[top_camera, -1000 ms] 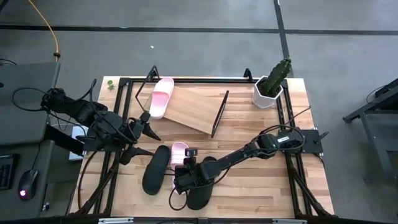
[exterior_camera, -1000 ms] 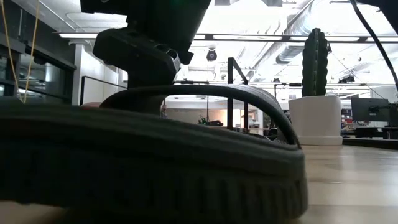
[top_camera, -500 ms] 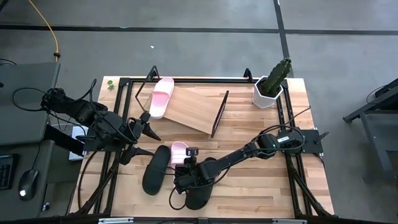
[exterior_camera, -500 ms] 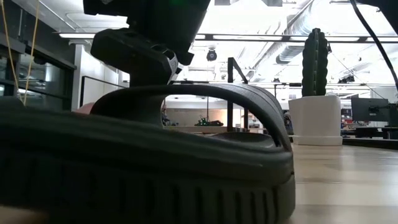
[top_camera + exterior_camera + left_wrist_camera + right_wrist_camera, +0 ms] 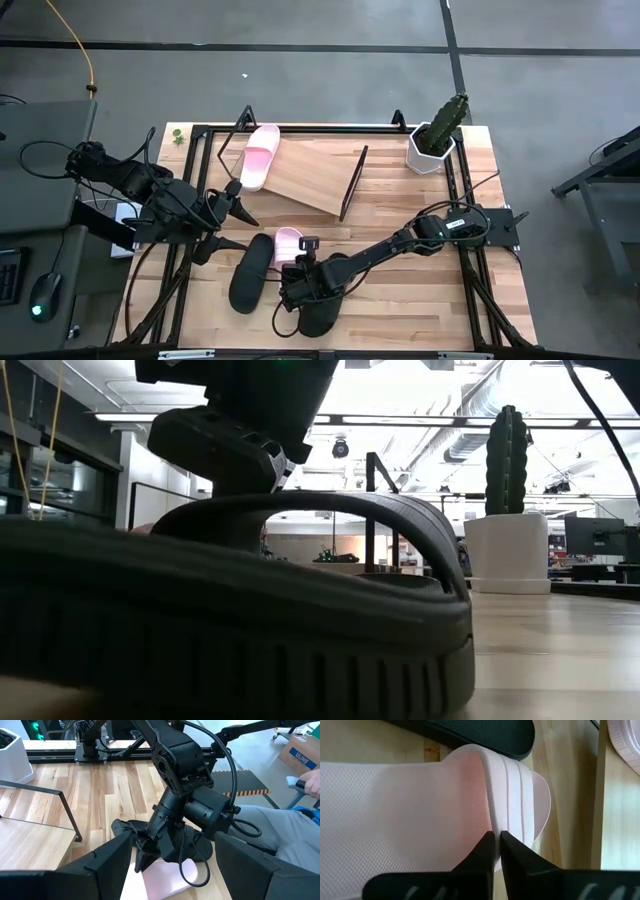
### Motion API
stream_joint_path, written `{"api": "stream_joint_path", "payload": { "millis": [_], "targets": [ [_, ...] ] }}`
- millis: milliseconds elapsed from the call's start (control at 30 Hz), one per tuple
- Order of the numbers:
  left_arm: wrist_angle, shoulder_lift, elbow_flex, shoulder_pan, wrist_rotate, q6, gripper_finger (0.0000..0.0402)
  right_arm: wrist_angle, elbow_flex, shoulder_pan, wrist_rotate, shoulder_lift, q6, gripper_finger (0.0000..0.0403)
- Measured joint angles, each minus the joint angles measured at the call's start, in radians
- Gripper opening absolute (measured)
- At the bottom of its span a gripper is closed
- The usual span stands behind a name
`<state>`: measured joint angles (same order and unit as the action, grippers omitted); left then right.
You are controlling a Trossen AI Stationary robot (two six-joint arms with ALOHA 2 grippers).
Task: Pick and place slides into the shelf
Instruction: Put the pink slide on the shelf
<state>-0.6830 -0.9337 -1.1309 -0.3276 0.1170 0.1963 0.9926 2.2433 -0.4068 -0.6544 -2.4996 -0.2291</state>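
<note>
One pale pink slide (image 5: 260, 155) lies on the left part of the shelf (image 5: 318, 172). A second pink slide (image 5: 288, 240) lies sole-down on the table between two black slides (image 5: 250, 272) (image 5: 322, 312). My right gripper (image 5: 293, 272) slants down onto that pink slide and is shut on its strap. The near black slide (image 5: 230, 640) fills the low view. My left gripper (image 5: 238, 228) hangs open left of the slides, above the table, its fingers wide apart in the left wrist view (image 5: 172, 880). My right gripper pinches the edge of the pink slide's ribbed strap (image 5: 496, 822) between its fingertips. One finger (image 5: 482, 851) lies on the footbed side, the other (image 5: 516, 852) on the strap's outer face. The fingers slant down from the table's right. The slide lies flat on the table.
A potted cactus (image 5: 437, 138) stands at the far right corner. The shelf's black wire frame (image 5: 352, 182) rises beside the board. Bare wood lies right of the slides. Beyond the table's edge a person's hand (image 5: 312, 780) and clothing show.
In the low view the near black slide has shifted a little toward the table's left, and its strap shows slightly higher. Both arms have kept their place.
</note>
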Motion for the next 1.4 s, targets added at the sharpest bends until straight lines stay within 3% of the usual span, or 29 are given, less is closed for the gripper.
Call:
{"api": "stream_joint_path", "payload": {
  "millis": [400,700,900,1400],
  "targets": [
    [0.000,0.000,0.000,0.000,0.000,0.000,0.0264,0.009,0.000,0.001,-0.007,0.003,0.010,0.0001],
    [0.000,0.000,0.000,0.000,0.007,0.000,0.0264,0.112,0.114,0.005,-0.094,0.013,0.016,0.0000],
    [0.000,0.000,0.000,0.000,0.007,0.000,0.0264,0.097,0.112,0.019,-0.119,0.036,0.024,0.0000],
    [0.000,0.049,-0.007,0.000,0.008,-0.017,0.0264,0.152,0.112,0.175,-0.138,0.036,-0.050,0.0000]
  ]
}}
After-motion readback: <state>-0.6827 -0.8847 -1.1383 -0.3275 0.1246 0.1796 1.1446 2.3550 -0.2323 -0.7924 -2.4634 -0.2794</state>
